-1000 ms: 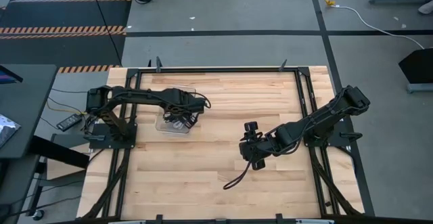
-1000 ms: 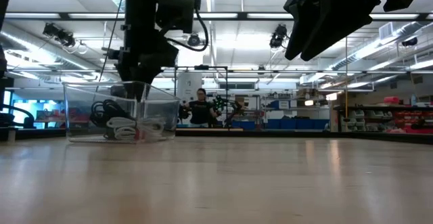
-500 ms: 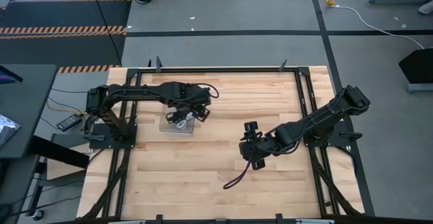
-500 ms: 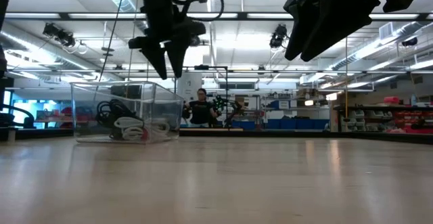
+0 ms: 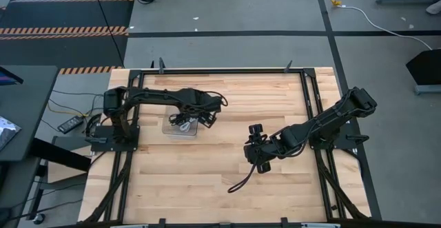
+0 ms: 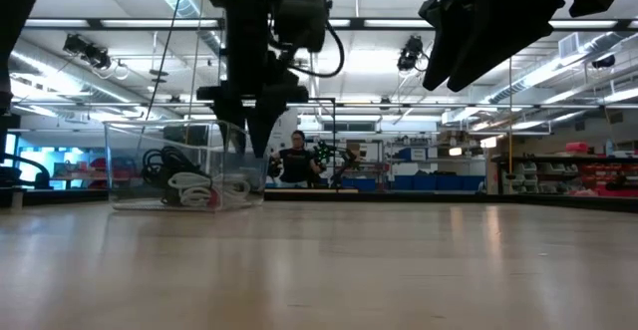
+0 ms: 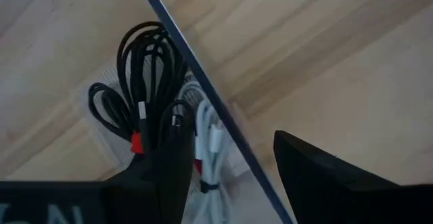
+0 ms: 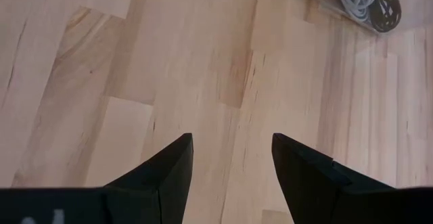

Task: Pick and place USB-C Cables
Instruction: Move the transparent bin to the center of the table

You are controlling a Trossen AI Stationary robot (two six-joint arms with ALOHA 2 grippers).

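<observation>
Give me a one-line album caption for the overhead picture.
Left arm's jaws hover open at the edge of a clear box of coiled cables; right arm waits over bare table.

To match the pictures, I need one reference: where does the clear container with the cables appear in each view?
High view: clear container, left of centre, under the left end effector.
Low view: at left on the table.
Left wrist view: its rim crosses diagonally.
Right wrist view: only a corner, upper right.
Shared landmark: the white cables inside.
</observation>
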